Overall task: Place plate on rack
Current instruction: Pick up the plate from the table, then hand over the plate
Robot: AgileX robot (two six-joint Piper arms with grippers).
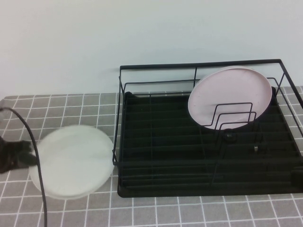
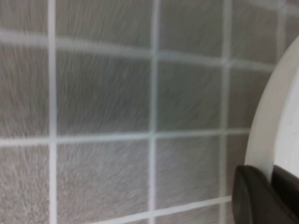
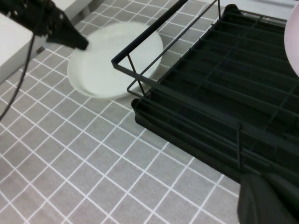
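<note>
The white plate (image 1: 71, 161) lies low over the grey tiled table, left of the rack, and looks blurred. My left gripper (image 1: 29, 153) is at the far left and is shut on the plate's left rim; in the left wrist view the rim (image 2: 273, 116) runs between the two dark fingers (image 2: 250, 198). The plate (image 3: 112, 60) and the left gripper (image 3: 80, 43) also show in the right wrist view. The black wire rack (image 1: 199, 65) stands at the right. My right gripper (image 3: 271, 200) hangs shut and empty above the tiles by the rack's front edge (image 3: 187, 126); its tip just shows at the right edge of the high view.
A pale pink plate (image 1: 229, 94) stands upright in the rack's wire dividers at the back right. The left arm's black cable (image 1: 38, 179) trails down across the plate's left side. A white wall rises behind the table.
</note>
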